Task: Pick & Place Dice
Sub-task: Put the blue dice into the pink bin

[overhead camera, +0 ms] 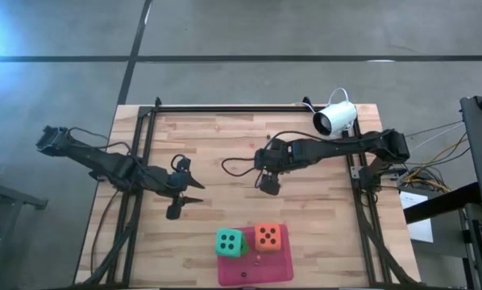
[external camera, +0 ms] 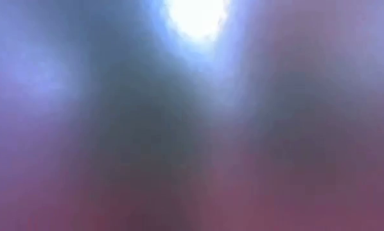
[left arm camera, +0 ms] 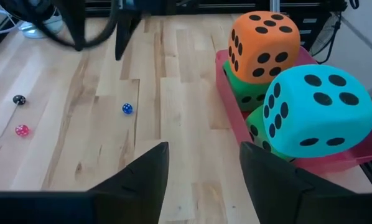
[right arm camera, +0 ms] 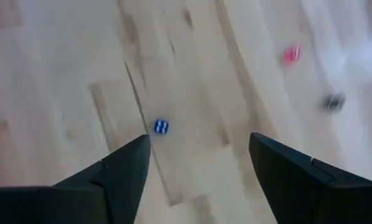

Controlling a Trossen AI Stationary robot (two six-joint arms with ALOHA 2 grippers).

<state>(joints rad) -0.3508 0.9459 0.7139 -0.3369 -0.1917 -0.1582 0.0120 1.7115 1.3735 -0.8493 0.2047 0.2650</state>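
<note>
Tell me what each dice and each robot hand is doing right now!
Orange-red die: stacked on a green die, on the pink mat.
Teal die: stacked on the other green die.
Green dice: underneath, on the pink mat.
Small blue die: lying loose on the table.
Small pink die: loose on the table.
Small black die: loose on the table.
Left end effector: open, empty.
Right end effector: open, empty, over the small blue die.

No legible text or labels
</note>
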